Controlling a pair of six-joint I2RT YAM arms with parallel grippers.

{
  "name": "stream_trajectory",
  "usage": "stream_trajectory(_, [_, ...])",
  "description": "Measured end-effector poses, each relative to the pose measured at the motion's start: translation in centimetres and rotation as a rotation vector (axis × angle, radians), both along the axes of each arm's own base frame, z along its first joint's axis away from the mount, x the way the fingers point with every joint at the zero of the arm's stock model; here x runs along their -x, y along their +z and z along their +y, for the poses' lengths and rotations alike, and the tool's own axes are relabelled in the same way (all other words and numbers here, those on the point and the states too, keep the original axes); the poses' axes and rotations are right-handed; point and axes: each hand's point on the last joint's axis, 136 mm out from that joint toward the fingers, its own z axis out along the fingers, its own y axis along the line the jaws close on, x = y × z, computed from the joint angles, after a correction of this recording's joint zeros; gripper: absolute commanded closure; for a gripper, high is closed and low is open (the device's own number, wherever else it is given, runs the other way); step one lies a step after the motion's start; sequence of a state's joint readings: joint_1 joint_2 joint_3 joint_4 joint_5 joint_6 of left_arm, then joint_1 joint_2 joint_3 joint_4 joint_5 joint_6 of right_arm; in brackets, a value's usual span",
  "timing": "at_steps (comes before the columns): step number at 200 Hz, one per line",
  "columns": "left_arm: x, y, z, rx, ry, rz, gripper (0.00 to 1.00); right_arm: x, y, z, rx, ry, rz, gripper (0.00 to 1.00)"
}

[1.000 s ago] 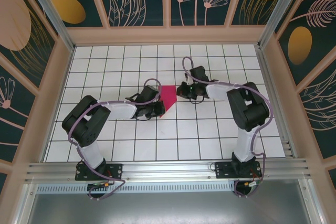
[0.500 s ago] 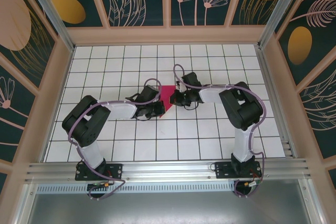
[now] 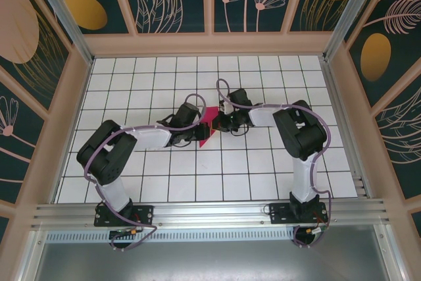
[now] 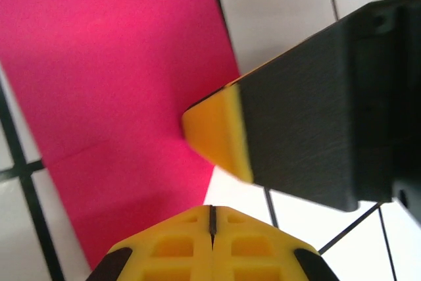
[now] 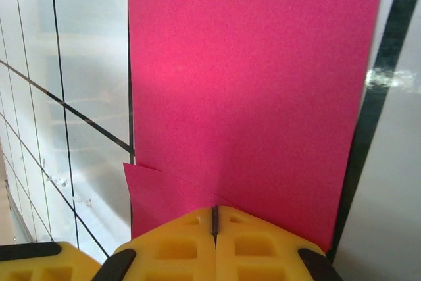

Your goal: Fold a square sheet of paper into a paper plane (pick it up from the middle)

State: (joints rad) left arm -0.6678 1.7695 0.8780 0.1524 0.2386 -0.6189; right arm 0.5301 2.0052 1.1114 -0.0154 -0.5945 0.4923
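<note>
Both tools meet over the middle of the desk (image 3: 131, 162), with the pink paper (image 3: 208, 124) between them. The right tool (image 3: 219, 123) has its fingers together, clamped on the paper's edge (a small flap peeks out beside them). The left tool (image 3: 199, 133) is likewise closed, with its tips at the paper; whether it is gripping I cannot tell.

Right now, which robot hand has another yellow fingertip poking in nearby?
The left gripper: a black finger with a yellow tip reaches the pink sheet just ahead of it. Ahead of the right gripper lie the sheet and tiled floor.
</note>
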Motion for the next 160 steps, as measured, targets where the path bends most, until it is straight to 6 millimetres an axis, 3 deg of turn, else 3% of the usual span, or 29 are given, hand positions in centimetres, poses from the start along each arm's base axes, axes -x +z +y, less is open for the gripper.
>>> stream_trajectory(107, [-0.7, -0.3, -0.8, 0.018, -0.044, -0.062, 0.99, -0.3, -0.1, -0.3, -0.002, -0.002, -0.002, 1.00])
stream_trajectory(160, [1.0, -2.6, 0.6, -0.018, -0.045, -0.012, 0.99, -0.3, 0.0, -0.3, -0.003, -0.005, 0.002, 1.00])
